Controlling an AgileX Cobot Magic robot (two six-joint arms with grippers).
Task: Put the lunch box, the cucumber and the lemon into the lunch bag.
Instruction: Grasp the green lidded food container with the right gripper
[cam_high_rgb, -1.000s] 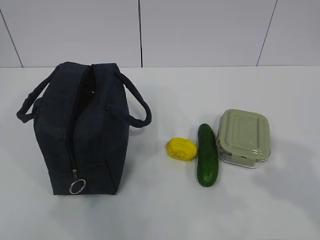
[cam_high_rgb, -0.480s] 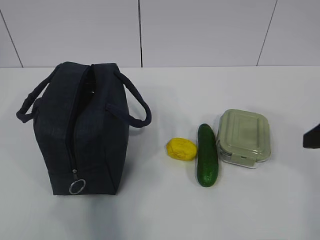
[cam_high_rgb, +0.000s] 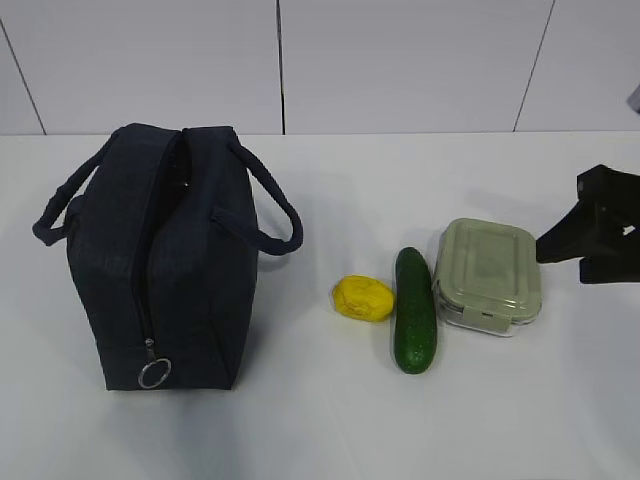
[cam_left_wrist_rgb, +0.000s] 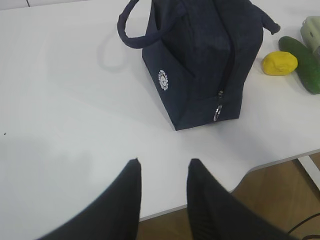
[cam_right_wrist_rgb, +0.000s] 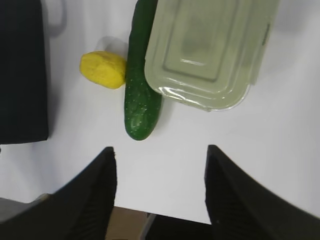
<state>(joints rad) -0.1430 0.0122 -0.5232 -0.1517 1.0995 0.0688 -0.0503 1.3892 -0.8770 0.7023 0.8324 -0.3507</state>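
The right gripper (cam_high_rgb: 560, 248) (matte black, ribbed fingers) hangs with jaws spread and empty, just right of the lunch box (cam_high_rgb: 488, 275), a clear rounded container under a sage-green lid. Beside it lie the bumpy dark cucumber (cam_high_rgb: 415, 310) and the dimpled yellow lemon (cam_high_rgb: 364, 298). Far left stands the boxy navy fabric lunch bag (cam_high_rgb: 165, 260). The left gripper (cam_left_wrist_rgb: 162, 197) hovers part-open, holding nothing.

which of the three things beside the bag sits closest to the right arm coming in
The clear rectangular lunch box with the sage-green lid; the dark green cucumber and yellow lemon lie farther left, toward the bag.
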